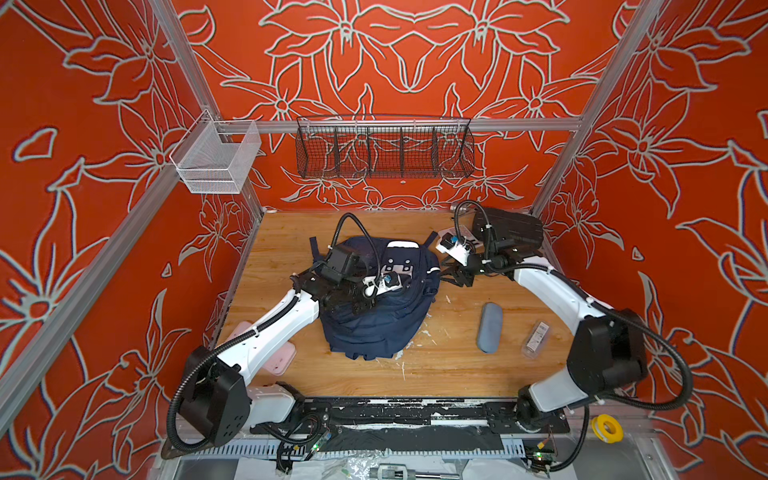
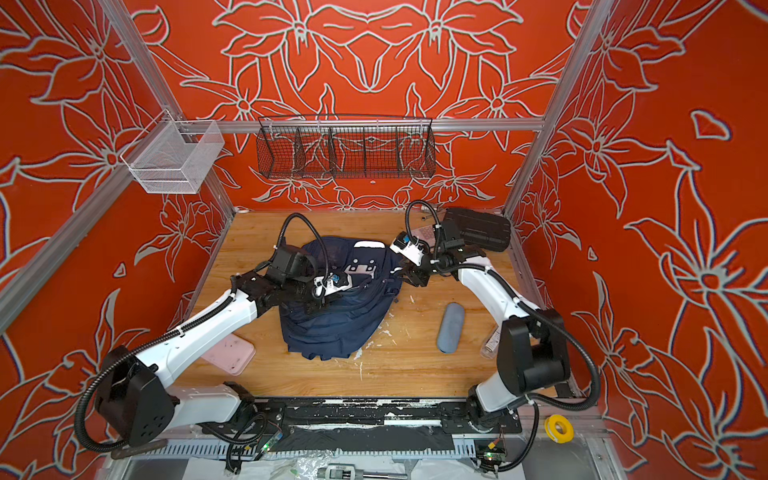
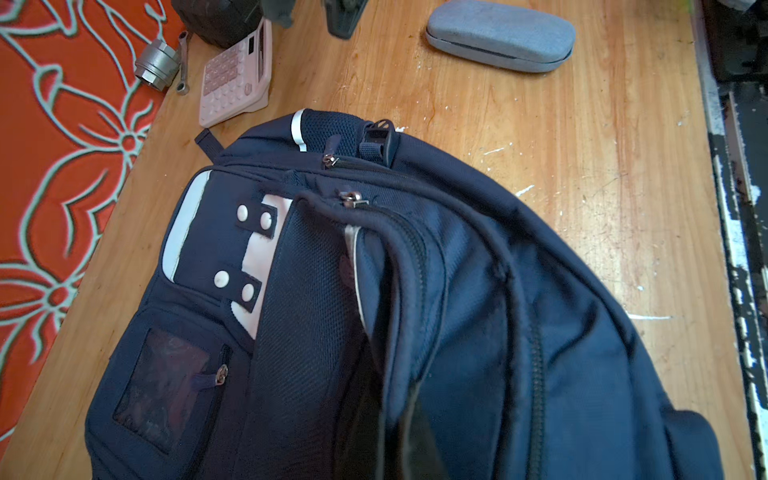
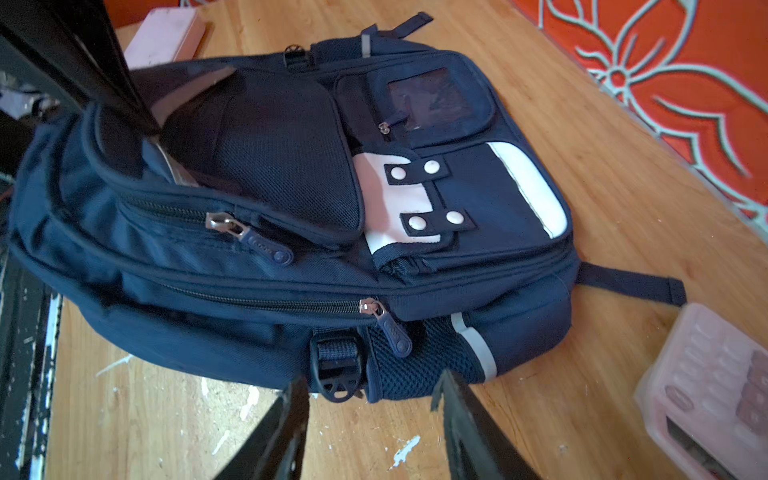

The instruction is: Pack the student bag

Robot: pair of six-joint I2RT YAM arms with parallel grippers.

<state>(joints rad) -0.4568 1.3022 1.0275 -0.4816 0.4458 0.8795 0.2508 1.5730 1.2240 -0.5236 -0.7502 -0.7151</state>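
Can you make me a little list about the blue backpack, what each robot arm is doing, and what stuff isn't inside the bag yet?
bag: student bag, lying flat in the middle of the wooden table
left gripper: jaws shut, pinching the edge of a front pocket on the bag
right gripper: jaws open, next to the bag's side buckle, holding nothing
outside the bag: grey oval case, pink calculator, black ribbed case, pink flat box
packing: not finished
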